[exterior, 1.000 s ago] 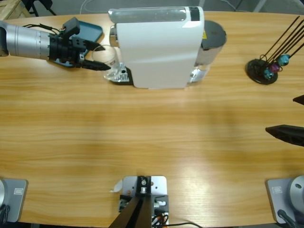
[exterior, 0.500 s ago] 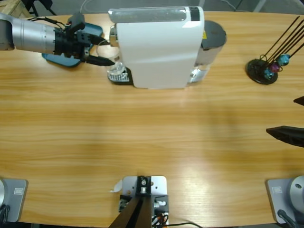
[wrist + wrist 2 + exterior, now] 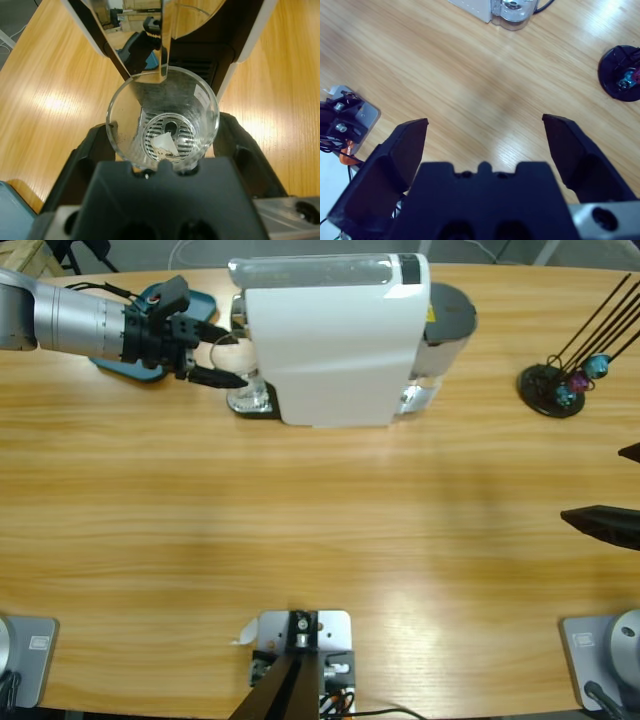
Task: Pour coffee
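Coffee does not show in the glass [image 3: 243, 373]. From high up, my left gripper [image 3: 222, 358] is open around that glass at the far left, under the spout of the white coffee machine [image 3: 335, 340]. A blue tray [image 3: 160, 315] lies behind my arm. In my left wrist view, both jaws stand open around the glass [image 3: 162, 120] above the drip grate [image 3: 169, 134]. In my right wrist view, my right gripper [image 3: 485, 132] gapes wide over the bare table [image 3: 460, 70], near a black stand [image 3: 621, 74].

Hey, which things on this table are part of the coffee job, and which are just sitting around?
In use:
- glass, between the open jaws of the left gripper
- coffee machine

Lying about:
- capsule stand
- blue tray
- right gripper, open above the table
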